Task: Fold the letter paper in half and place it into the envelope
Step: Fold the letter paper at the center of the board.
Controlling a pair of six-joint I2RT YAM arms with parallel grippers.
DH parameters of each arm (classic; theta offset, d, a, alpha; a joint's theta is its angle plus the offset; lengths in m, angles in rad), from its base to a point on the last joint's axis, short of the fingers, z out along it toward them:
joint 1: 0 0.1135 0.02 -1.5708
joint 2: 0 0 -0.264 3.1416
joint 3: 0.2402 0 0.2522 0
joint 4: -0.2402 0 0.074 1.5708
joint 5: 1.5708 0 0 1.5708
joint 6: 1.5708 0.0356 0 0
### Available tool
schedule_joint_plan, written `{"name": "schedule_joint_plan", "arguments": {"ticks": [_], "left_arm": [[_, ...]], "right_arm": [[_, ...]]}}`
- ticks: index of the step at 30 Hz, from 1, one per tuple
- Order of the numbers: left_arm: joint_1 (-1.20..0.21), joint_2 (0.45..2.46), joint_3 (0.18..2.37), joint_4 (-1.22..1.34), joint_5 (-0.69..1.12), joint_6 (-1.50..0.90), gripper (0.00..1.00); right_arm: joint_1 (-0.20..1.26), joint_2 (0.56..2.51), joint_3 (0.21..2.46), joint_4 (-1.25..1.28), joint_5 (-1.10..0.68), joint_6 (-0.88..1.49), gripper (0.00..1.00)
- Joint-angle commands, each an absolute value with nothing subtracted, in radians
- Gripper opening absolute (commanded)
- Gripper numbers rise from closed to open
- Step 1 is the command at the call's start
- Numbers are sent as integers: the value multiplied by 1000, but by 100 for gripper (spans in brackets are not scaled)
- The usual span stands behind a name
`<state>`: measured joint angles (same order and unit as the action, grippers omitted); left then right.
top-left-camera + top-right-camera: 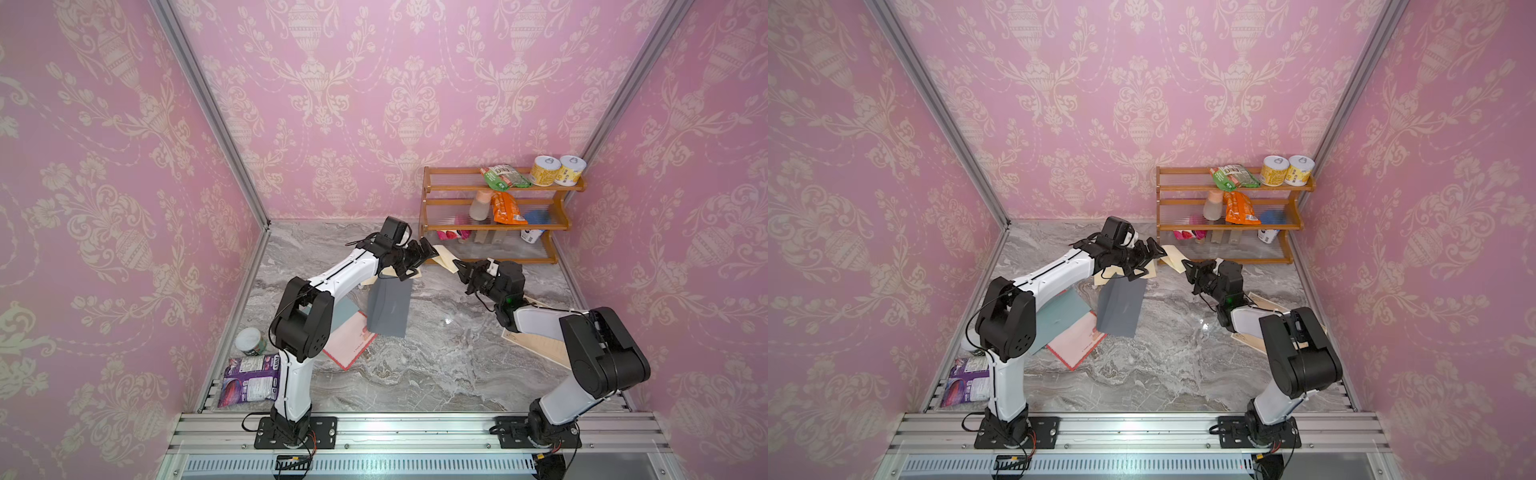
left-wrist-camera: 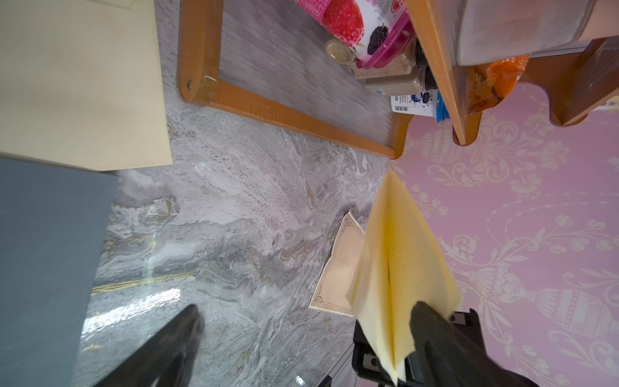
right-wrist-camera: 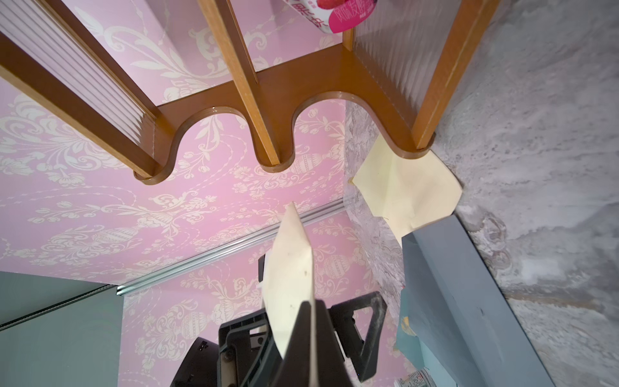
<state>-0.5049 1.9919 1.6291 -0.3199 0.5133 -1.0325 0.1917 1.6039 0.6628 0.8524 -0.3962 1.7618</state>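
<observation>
One step is left, I judge: the fold looks done, the insertion is not begun. Nearest, a grey envelope (image 1: 388, 307) lies flat on the worktop (image 1: 436, 374), just under the left pincer (image 1: 424, 262), whose jaws gape wide and grip nothing. Beside it the right pincer (image 1: 459, 264) is clamped on the folded letter paper (image 1: 444, 257), in the air. Next, an envelope mouth must be opened. The right wrist view shows the paper nipped edge-on; the top views show the grip too.

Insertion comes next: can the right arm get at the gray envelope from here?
Probably, though not straight: the open left gripper hangs at the top of the gray envelope, between it and the right gripper, shut on the folded paper.
</observation>
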Motion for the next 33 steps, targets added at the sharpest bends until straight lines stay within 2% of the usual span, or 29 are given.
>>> {"name": "schedule_joint_plan", "arguments": {"ticks": [1,8,17,33], "left_arm": [[-469,1931,1605,-373,479,-949,99],[-443,1989,1648,-309,555,-883,99],[-442,2118,1726,-223,729,-881,99],[-453,2122,1674,-38,808,-1025,82]], "right_arm": [[158,1546,666,734,-485,1648,0],[124,1522,727,622,-633,1541,0],[126,1563,764,662,-713,1525,0],[155,1764,886,859,-711,1618,0]]}}
